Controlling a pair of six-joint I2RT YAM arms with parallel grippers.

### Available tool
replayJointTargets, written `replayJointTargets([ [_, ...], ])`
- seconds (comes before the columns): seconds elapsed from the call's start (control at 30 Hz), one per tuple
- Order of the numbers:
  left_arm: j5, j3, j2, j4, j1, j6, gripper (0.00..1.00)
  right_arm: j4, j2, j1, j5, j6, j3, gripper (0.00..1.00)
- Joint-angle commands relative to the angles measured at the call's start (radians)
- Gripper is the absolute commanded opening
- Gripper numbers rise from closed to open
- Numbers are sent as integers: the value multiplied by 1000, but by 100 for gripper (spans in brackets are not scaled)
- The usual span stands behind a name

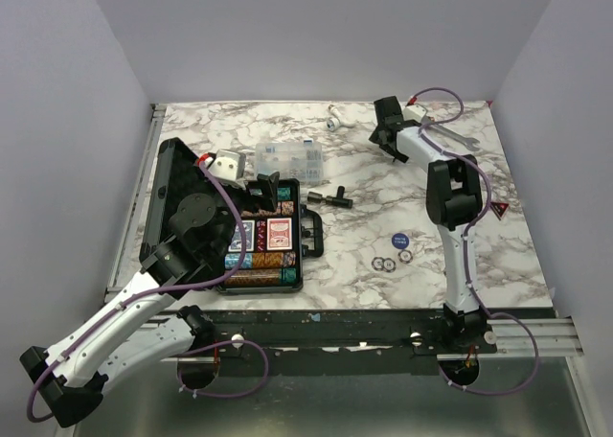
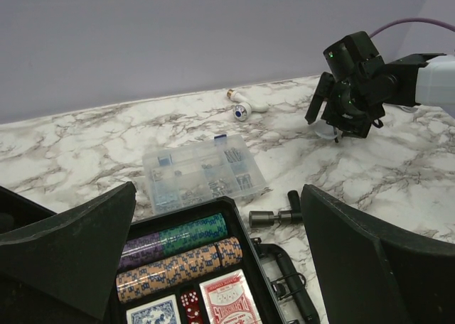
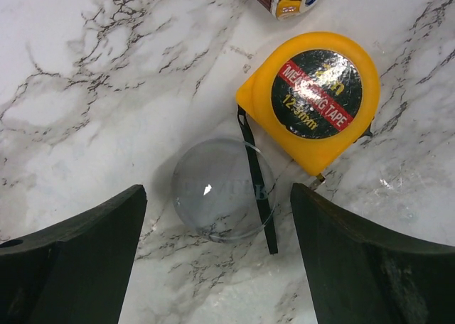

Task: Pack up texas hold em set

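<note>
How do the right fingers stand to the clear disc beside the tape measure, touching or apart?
Apart. The right wrist view shows bare marble between the clear disc and each of the open right fingers, one on either side.

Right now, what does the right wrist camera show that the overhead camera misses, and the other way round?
Only the right wrist view shows a yellow tape measure and a clear round disc close beside it, seen between the fingers of the open right pincer. Only the overhead view shows the open black case with its chip rows and card decks, the clear compartment box, a blue button on the table, and the left pincer over the case. Both show the marble table and that right pincer.
</note>
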Motion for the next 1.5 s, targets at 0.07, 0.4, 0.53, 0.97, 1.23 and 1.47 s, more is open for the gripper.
replayJointTargets([
  [0.07,6,19,-10,6,-5,1,98,-120,96,7,83,-65,81,84],
  [0.4,10,20,-18,6,-7,-6,98,-113,135,7,83,-123,120,73],
  [0.53,10,18,-20,5,-7,-6,98,-105,138,7,66,-152,137,61],
  [0.97,4,21,-23,5,-7,-2,98,-17,-138,81,101,-313,44,29],
  [1.23,-139,-4,-75,27,-7,23,98,293,-508,326,-204,-448,-511,27],
  [1.47,-262,-81,-194,158,-7,62,98,508,-636,587,-409,-475,-720,27],
])
